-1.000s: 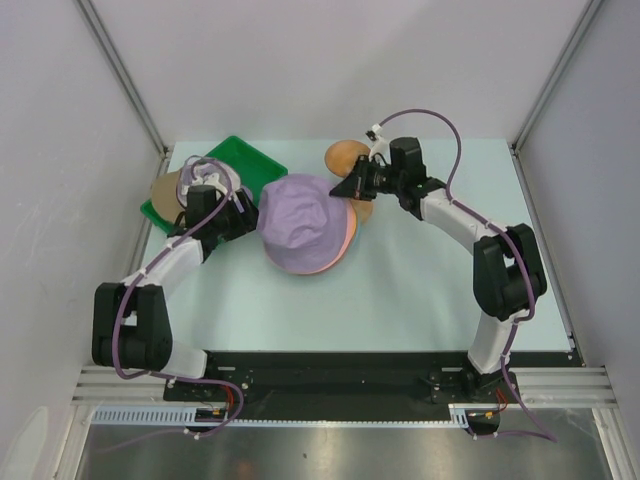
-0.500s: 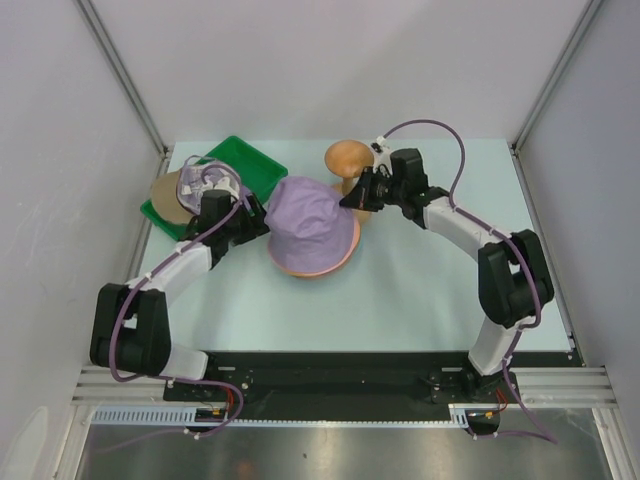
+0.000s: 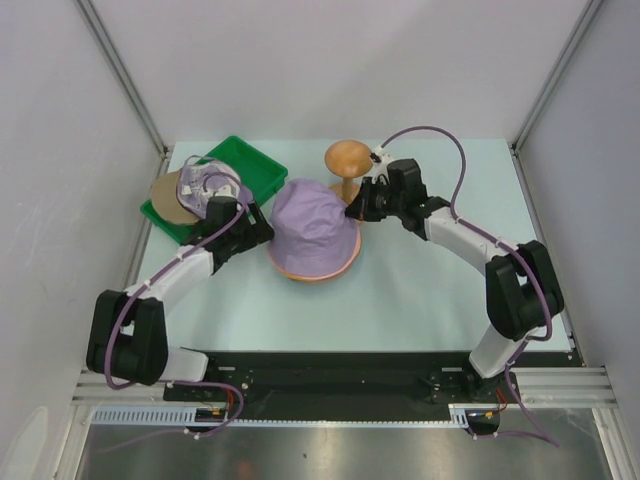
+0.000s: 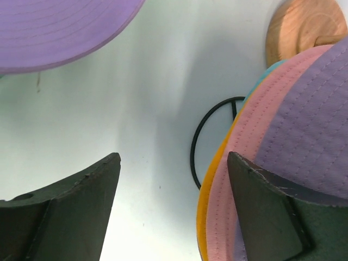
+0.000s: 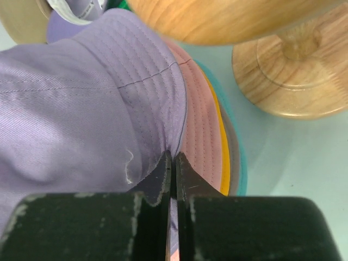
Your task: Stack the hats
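The pale mint bench carries everything. Near its middle sits the stack of hats: a lavender bucket hat crowns it, crown up, with a pink brim, an orange brim and a teal brim showing in turn beneath its edge.

At the far left corner lies a green tray. It holds a tan baseball cap with what looks like another lavender cloth piece on top; that heap is too small to read clearly.

Just behind the stack stands the wooden hourglass-shaped stand, upright, its base just beside the brims.

A black wire ring lies flat on the bench, partly tucked under the stack's left edge.

The left hand is spread wide and grips nothing, with bare bench between its fingers; one finger sits at the stack's brim.

The right hand is pressed together at the far right of the stack, pinching a thin fold of the lavender bucket hat's brim.
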Tool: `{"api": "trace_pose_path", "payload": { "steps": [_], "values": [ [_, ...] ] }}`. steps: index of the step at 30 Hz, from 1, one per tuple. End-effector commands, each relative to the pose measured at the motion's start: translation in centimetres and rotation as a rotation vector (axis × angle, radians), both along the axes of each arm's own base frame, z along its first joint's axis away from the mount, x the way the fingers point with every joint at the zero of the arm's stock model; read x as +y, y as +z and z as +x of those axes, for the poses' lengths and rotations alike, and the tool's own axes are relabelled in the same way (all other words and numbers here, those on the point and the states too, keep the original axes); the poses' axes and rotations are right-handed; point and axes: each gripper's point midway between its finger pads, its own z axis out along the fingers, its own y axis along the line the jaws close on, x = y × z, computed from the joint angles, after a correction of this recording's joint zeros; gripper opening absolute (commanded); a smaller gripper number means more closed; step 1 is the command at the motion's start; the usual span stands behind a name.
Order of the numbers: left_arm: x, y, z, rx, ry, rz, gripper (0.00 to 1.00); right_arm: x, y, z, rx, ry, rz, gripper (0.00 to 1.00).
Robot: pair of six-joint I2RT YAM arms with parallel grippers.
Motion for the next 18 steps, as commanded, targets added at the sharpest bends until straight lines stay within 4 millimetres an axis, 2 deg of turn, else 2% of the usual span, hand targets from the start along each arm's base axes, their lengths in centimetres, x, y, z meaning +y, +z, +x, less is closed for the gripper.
{"api": "trace_pose_path", "payload": {
  "steps": [1,6,8,9,11,12,13,15,16,18],
  "values": [
    [1.1,4.0,-0.3,-0.058,0.029,0.035,0.87,-1.3,-5.5,-5.0,0.143,0.061,-0.201,0.0],
    [3.4,7.2,-1.3,-0.105,0.068,0.041,0.9,-0.3,-5.0,-6.8,0.13,0.096,-0.211,0.0],
    [5.0,8.0,-1.7,-0.111,0.106,0.059,0.92,0.1,-5.0,-7.5,0.133,0.102,-0.215,0.01],
    [5.6,9.0,-1.9,-0.137,0.118,0.068,0.93,0.0,-4.9,-7.7,0.132,0.1,-0.217,0.03],
    [7.5,11.2,-1.9,-0.179,0.166,0.088,0.95,0.0,-4.6,-8.3,0.132,0.094,-0.215,0.2],
    [8.4,11.9,-1.8,-0.195,0.174,0.116,0.96,-0.2,-4.5,-8.4,0.133,0.087,-0.215,0.33],
    [8.9,13.7,-1.4,-0.236,0.183,0.133,0.96,-0.3,-3.7,-8.5,0.116,0.078,-0.203,0.4],
    [10.2,14.7,-1.1,-0.253,0.194,0.212,0.97,-0.9,-3.4,-8.7,0.106,0.062,-0.207,0.54],
    [10.6,15.5,-0.8,-0.268,0.206,0.233,0.98,-1.4,-2.5,-8.7,0.083,0.044,-0.204,0.57],
    [11.8,14.7,-0.3,-0.227,0.225,0.278,0.99,-2.3,-1.9,-8.5,0.068,0.013,-0.199,0.61]
  ]
}}
